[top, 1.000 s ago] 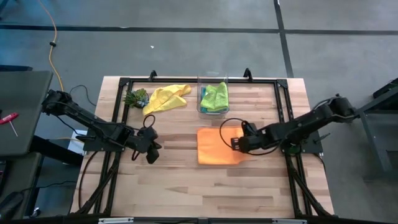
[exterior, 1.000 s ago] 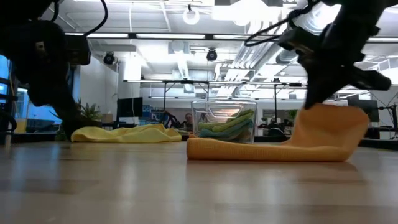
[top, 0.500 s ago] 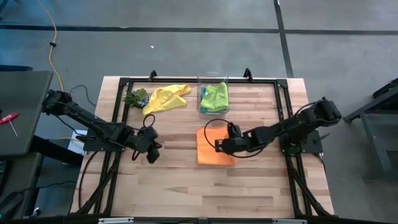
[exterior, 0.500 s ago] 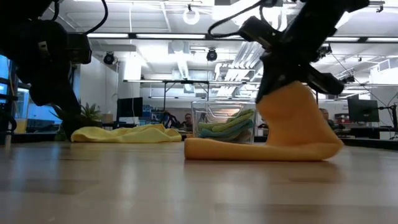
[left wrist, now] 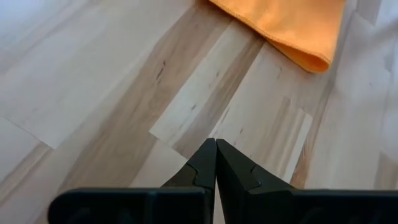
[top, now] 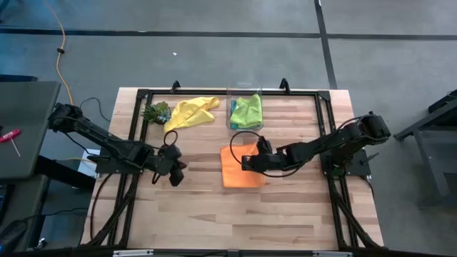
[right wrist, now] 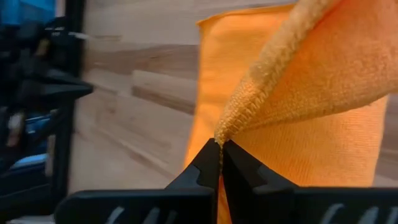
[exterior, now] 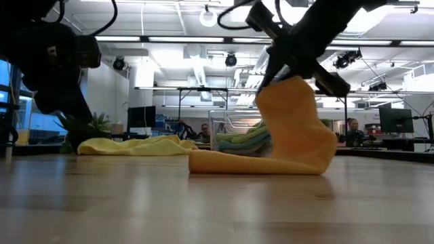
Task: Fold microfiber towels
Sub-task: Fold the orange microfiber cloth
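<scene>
Orange microfiber towel lay near the middle of the tabletop, just in front of the clear plastic box that held the lime green towel. The right end effector was above the orange cloth, clenched on one of its edges — the wrist view showed the hem pinched between the closed fingertips. From table height the lifted part stood up in a curved hump while the rest lay flat on the wood. The free, flat portion stretched away from the right end effector toward the left arm's side, so the fold appeared to be heading that way; the fold line probably ran front to back, though the overhead view was too small to be sure. The right arm was the nearer one. The left end effector was clenched on nothing, low over bare wood, apart from the orange cloth's near corner. The yellow towel lay crumpled at the back — beside the small green leafy clump.
</scene>
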Motion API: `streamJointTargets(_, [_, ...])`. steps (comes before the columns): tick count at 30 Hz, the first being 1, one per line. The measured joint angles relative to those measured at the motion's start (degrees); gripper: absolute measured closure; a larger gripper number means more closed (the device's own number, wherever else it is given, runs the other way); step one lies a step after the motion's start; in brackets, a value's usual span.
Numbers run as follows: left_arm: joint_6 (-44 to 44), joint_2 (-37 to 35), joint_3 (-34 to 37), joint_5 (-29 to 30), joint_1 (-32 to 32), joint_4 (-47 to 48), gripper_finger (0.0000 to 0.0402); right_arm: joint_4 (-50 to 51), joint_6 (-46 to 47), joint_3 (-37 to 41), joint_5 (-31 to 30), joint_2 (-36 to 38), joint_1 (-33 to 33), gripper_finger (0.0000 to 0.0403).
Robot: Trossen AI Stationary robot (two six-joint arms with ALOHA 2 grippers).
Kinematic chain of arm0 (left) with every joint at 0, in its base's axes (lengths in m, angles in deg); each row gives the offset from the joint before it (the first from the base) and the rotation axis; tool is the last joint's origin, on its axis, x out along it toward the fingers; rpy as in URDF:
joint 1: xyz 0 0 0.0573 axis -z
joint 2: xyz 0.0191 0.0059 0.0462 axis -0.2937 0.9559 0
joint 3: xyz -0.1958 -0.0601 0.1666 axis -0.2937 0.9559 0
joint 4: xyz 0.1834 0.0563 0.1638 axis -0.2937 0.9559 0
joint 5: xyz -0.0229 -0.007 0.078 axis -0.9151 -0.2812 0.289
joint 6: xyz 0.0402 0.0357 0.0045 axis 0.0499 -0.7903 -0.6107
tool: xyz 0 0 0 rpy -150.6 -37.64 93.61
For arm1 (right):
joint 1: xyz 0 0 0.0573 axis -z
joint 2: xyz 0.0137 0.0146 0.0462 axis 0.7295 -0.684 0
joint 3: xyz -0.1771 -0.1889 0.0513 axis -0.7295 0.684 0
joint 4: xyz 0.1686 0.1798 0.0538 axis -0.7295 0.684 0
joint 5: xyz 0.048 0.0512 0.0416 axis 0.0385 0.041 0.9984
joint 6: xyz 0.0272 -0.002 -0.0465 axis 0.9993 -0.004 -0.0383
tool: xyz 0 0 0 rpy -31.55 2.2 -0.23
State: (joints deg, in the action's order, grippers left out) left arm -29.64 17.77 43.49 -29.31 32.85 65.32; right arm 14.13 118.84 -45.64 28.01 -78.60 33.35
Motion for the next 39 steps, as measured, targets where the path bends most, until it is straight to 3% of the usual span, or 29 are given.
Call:
streamJointTargets(6, [0.0,0.0,0.0,2.0,0.0,-1.8,0.0402,-4.3,-1.5,0.0,0.1,0.0,0.3,0.0403])
streamJointTargets(22, [-1.5,0.0,0.0,3.1,0.0,-2.4,0.0401,-3.9,-7.6,0.0,2.3,-0.4,0.3,0.0403])
streamJointTargets(28, [-1.5,0.0,0.0,3.2,0.0,-2.4,0.0401,-7.0,-7.5,0.0,5.4,-4.5,0.3,0.0403])
streamJointTargets(33, [-1.5,0.0,0.0,3.2,0.0,-2.4,0.0401,-7.8,-5.9,0.0,2.6,-5.0,0.6,0.0403])
streamJointTargets(39, [-1.5,0.0,0.0,3.2,0.0,-2.4,0.0401,-8.1,-4.3,0.0,4.8,-5.0,1.3,0.0403])
